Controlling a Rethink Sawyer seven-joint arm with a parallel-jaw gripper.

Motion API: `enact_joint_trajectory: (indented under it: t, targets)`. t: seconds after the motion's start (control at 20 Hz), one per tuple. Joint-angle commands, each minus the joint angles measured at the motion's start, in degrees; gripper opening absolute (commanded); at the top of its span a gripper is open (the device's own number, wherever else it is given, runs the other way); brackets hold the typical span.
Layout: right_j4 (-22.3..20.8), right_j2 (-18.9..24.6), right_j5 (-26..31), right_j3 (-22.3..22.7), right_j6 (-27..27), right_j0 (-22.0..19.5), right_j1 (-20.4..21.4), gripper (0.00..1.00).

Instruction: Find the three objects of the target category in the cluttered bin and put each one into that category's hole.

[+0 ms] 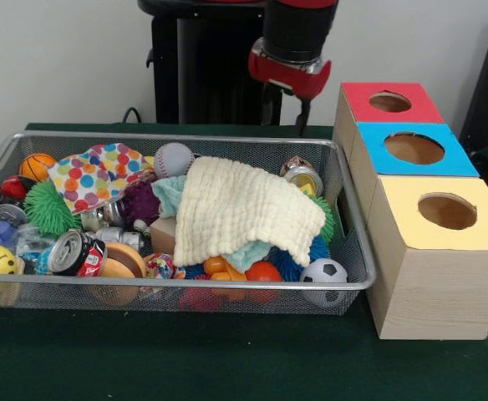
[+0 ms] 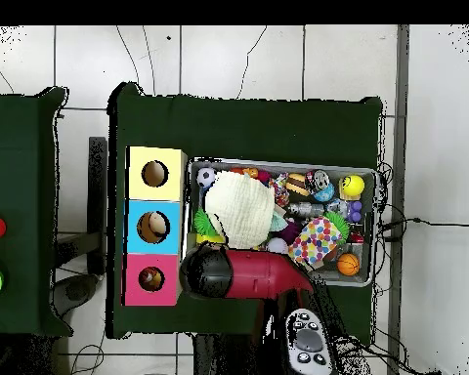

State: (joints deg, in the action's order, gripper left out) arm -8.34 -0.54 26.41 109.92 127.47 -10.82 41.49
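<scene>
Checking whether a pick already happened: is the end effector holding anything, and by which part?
Nothing appears held. The end effector hangs behind the wire bin, above its far edge, with no object at its tip; it is open.

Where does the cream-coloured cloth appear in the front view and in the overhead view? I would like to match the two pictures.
Front view: the cream cloth lies on top of the toys, right of centre in the wire bin.
Overhead view: the cream cloth lies in the bin's left part, next to the boxes.
Shared landmark: the yellow-topped box, which stands beside the bin's end nearest the cloth.
</scene>
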Motion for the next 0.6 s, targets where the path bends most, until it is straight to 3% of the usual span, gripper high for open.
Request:
enact_joint_trajectory:
  t: [0.05, 0.3, 0.6]
  targets:
    - [-10.4, 9.9, -6.2, -5.7, -14.9, -8.5, -6.0, 1.00]
    - [-16.3, 13.0, -7.2, -11.2, -13.7, -12.9, -11.9, 1.00]
    - [-19.9, 16.3, -4.4, -13.6, -13.3, -15.9, -13.4, 1.00]
